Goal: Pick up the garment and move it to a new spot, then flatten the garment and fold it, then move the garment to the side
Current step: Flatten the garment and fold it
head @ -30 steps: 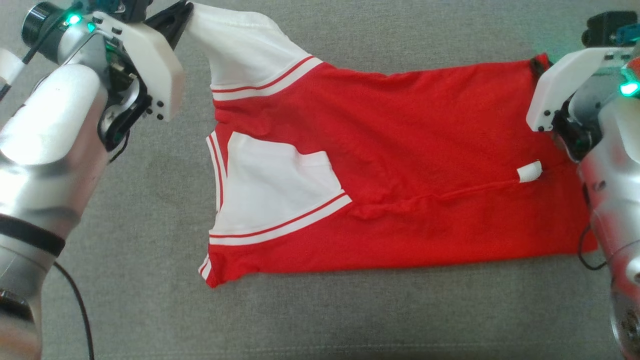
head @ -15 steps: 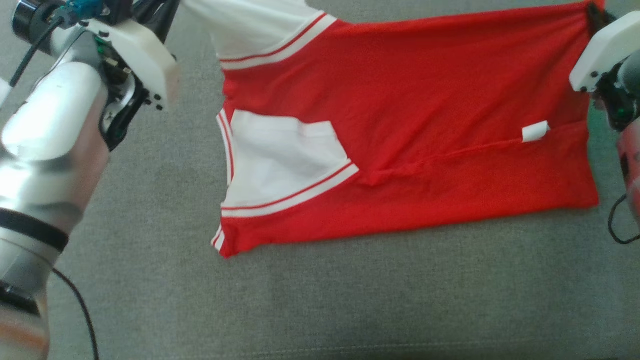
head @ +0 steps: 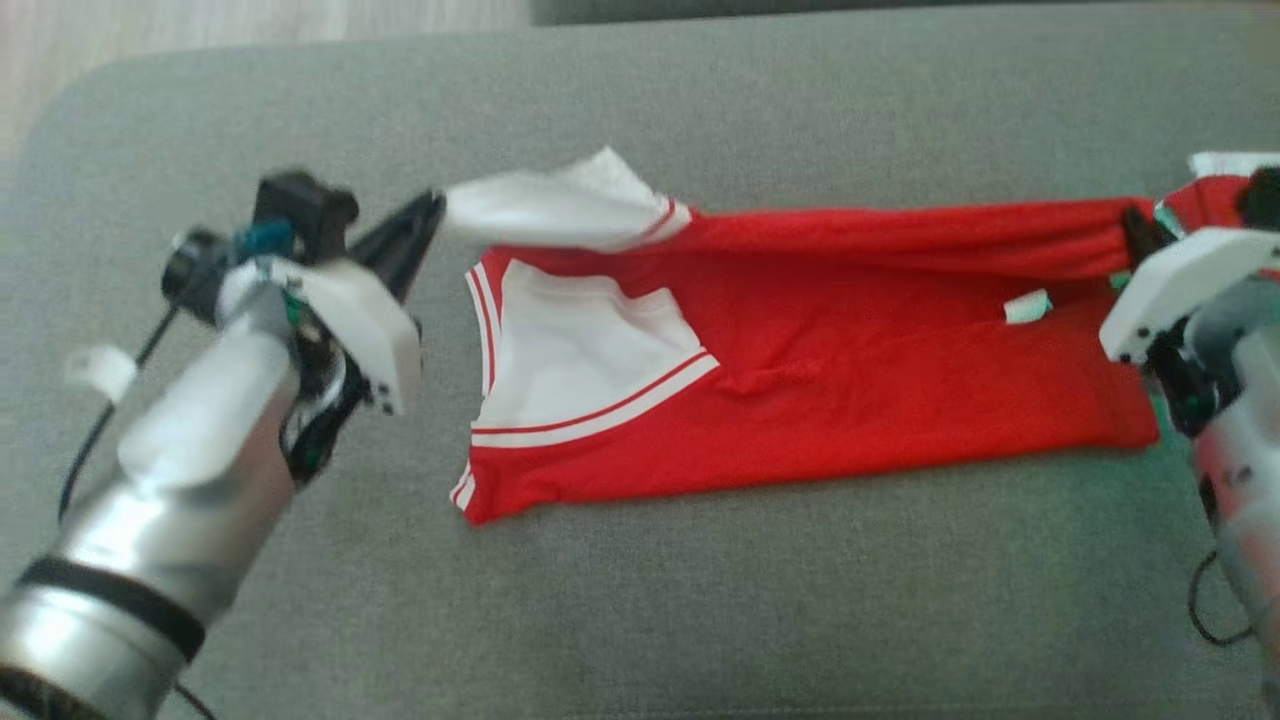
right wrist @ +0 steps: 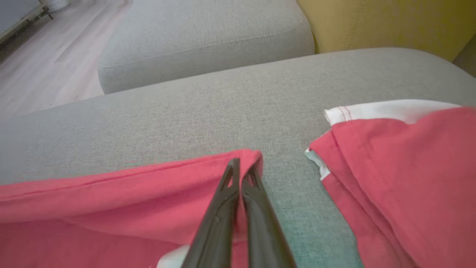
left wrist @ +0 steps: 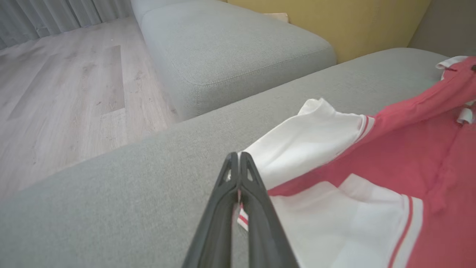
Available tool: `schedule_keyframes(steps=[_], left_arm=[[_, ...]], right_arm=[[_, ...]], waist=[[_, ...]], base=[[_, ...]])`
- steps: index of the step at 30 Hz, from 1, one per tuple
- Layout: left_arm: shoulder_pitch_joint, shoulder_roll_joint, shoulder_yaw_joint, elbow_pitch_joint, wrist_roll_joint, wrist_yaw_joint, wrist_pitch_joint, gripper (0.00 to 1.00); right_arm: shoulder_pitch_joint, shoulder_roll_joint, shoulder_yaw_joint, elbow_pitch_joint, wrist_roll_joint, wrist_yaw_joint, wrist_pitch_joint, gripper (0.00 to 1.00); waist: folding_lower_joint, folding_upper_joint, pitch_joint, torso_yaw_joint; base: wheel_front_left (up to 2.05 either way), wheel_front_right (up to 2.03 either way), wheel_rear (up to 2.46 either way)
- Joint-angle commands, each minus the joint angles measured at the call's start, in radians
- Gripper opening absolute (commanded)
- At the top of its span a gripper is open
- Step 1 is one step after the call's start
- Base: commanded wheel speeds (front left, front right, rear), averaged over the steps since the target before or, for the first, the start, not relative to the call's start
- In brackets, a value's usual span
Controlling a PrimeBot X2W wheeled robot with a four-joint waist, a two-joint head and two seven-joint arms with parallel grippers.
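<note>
Widely apart, both arms reach forward, left pincer (head: 435,205) pinching white sleeve (head: 560,205) of garment (head: 850,400), right pincer (right wrist: 241,167) pinching red corner (right wrist: 254,156).

The right gripper (right wrist: 241,165) pinches a corner of the red garment (right wrist: 111,201) on the grey cushion (right wrist: 223,108); a red-and-white cloth (right wrist: 409,156) lies just beside

Head view: the camera is set high and looks steeply down on the grey cushion (head: 700,620). It takes in the far edge and far left corner, with the garment (head: 850,400) across the middle.

Left wrist view: the camera sits low and close behind the left gripper (left wrist: 237,156). It faces past the far left corner toward a second cushion (left wrist: 230,48) and wooden floor (left wrist: 67,96).

Right wrist view: the camera sits low and close behind the right gripper (right wrist: 242,165), facing the far edge.

Both wrist views share the second cushion and the floor. All three views share the garment.
</note>
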Motion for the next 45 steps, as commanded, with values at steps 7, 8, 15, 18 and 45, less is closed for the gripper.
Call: schedule_keyframes(steps=[7,8,15,18,45], left_arm=[[0.148,0.096,0.032,-0.176,-0.052,0.056,-0.005,0.0],[0.169,0.105,0.031,-0.203,-0.055,0.067,-0.001,0.0],[0.284,0.146,0.022,-0.361,-0.085,0.134,0.048,0.0],[0.313,0.148,0.02,-0.399,-0.093,0.16,0.059,0.0],[0.753,-0.055,0.212,-0.662,0.251,0.515,-0.065,1.0]], right_arm=[[0.117,-0.044,0.024,-0.079,0.062,-0.001,-0.026,0.0],[0.129,-0.048,0.022,-0.081,0.065,-0.001,-0.027,0.0],[0.172,-0.057,0.007,-0.084,0.066,-0.001,-0.033,0.02],[0.179,-0.054,0.0,-0.077,0.061,-0.001,-0.041,0.99],[0.39,0.022,-0.312,-0.112,-0.008,-0.001,-0.249,1.0]], waist=[[0.0,0.0,-0.066,0.021],[0.0,0.0,-0.067,0.022],[0.0,0.0,-0.058,0.035],[0.0,0.0,-0.059,0.038],[0.0,0.0,-0.189,0.172]], base=[[0.0,0.0,0.0],[0.0,0.0,0.0],[0.0,0.0,0.0],[0.0,0.0,0.0],[0.0,0.0,0.0]])
